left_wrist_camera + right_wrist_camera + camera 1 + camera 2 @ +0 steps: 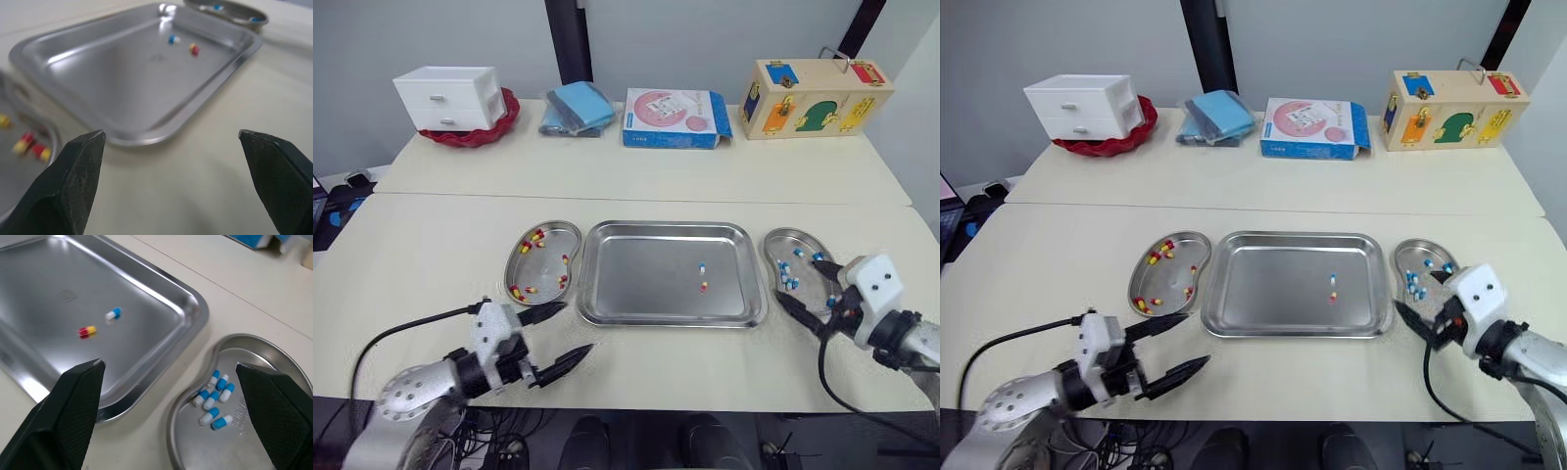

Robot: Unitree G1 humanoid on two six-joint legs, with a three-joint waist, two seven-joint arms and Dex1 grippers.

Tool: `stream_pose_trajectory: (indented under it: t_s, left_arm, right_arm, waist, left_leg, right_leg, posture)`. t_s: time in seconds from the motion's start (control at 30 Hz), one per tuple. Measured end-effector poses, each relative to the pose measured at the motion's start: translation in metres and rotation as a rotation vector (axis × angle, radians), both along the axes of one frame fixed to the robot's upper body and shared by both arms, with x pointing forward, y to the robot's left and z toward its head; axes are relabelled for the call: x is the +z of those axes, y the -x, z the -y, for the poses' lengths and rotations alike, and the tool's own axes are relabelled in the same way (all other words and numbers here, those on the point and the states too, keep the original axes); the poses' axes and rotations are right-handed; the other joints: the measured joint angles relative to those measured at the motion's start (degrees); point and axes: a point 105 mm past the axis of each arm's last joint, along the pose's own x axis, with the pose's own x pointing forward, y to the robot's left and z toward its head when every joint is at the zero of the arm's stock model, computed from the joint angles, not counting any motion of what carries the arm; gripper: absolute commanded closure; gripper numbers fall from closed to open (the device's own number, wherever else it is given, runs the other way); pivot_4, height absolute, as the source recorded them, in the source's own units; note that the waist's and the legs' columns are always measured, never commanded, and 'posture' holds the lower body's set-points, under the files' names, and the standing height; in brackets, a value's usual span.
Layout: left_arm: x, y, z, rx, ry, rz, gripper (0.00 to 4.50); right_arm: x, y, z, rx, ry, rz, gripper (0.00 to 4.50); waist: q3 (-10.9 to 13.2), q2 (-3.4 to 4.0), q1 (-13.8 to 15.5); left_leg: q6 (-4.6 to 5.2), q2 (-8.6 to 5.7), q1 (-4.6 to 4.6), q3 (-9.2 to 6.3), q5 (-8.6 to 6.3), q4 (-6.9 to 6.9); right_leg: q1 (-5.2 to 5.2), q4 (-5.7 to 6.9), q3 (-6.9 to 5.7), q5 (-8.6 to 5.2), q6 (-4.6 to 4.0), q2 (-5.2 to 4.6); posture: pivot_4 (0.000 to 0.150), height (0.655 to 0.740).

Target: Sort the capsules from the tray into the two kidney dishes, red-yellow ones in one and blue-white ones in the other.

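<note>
Cream counter before you carries the tray between the red-yellow dish and the blue-white dish, left tool and right tool both spread empty — just two capsules lie in the tray, one blue-white capsule, one red-yellow capsule, right of centre, nearest your right tool.

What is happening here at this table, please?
A robot is sorting capsules. The left dish already holds red-yellow capsules, the right dish blue-white capsules. Two lie in the tray: a blue-white one and a red-yellow one, close together in its right half. Both hands are open and empty: the left hand hovers near the tray's front left corner, the right hand at the right dish.
</note>
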Motion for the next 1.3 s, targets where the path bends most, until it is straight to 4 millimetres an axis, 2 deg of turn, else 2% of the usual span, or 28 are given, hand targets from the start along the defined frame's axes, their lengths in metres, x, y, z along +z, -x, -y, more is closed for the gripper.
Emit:
stream_pose_trajectory:
  t_s: [0.2, 0.33, 0.47, 0.77, 0.87, 1.07, 1.3]
  left_arm:
    - [-0.013, 0.014, -0.045, 0.173, -0.099, -0.078, 0.00]
    - [-0.019, 0.018, -0.058, 0.264, -0.093, -0.089, 0.00]
    - [-0.028, 0.030, -0.078, 0.355, -0.111, -0.134, 0.00]
    - [-0.032, 0.033, -0.082, 0.357, -0.121, -0.143, 0.00]
    - [-0.027, 0.031, -0.079, 0.309, -0.132, -0.123, 0.00]
    - [-0.007, 0.025, -0.058, 0.174, -0.137, -0.064, 0.00]
    - [0.003, 0.018, -0.043, 0.138, -0.109, -0.047, 0.00]
  right_arm:
    - [-0.027, 0.037, 0.025, 0.124, 0.088, -0.173, 0.04]
    - [-0.029, 0.046, 0.044, 0.113, 0.098, -0.185, 0.01]
    - [-0.035, 0.056, 0.061, 0.092, 0.091, -0.221, 0.01]
    - [-0.033, 0.054, 0.057, 0.121, 0.092, -0.193, 0.01]
    - [-0.036, 0.054, 0.054, 0.124, 0.079, -0.194, 0.01]
    - [-0.035, 0.056, 0.044, 0.151, 0.063, -0.185, 0.01]
    - [-0.025, 0.054, 0.017, 0.202, -0.017, -0.123, 0.01]
  waist:
    - [0.04, -0.11, 0.51]
    - [0.03, -0.16, 0.43]
    - [0.03, -0.17, 0.42]
    - [0.03, -0.17, 0.42]
    - [0.03, -0.17, 0.45]
    - [0.02, -0.16, 0.46]
    - [0.02, -0.16, 0.44]
  left_leg:
    - [0.00, -0.02, 0.05, -0.01, 0.00, 0.01]
    - [0.00, -0.01, 0.06, 0.02, 0.00, 0.01]
    - [0.00, 0.00, 0.07, 0.03, 0.00, -0.01]
    - [0.00, 0.00, 0.16, 0.02, -0.01, -0.02]
    - [0.00, 0.00, 0.17, 0.00, -0.01, -0.01]
    - [0.00, 0.00, 0.17, 0.01, -0.01, -0.02]
    - [0.00, 0.00, 0.20, -0.01, -0.01, 0.00]
  right_leg:
    - [0.16, -0.24, -0.03, 0.00, 0.00, -0.02]
    - [0.21, -0.32, 0.01, 0.01, 0.03, -0.02]
    - [0.22, -0.36, 0.02, 0.01, 0.02, -0.01]
    - [0.38, -0.47, 0.02, 0.01, 0.04, -0.01]
    - [0.44, -0.52, 0.00, 0.03, 0.06, -0.01]
    - [0.47, -0.60, 0.00, 0.04, 0.08, -0.02]
    - [0.52, -0.60, 0.00, 0.05, 0.08, -0.02]
  posture:
    - [0.150, 0.7400]
    - [0.150, 0.7400]
    - [0.150, 0.7400]
    - [0.150, 0.7400]
    - [0.150, 0.7400]
    - [0.150, 0.7400]
    - [0.150, 0.7400]
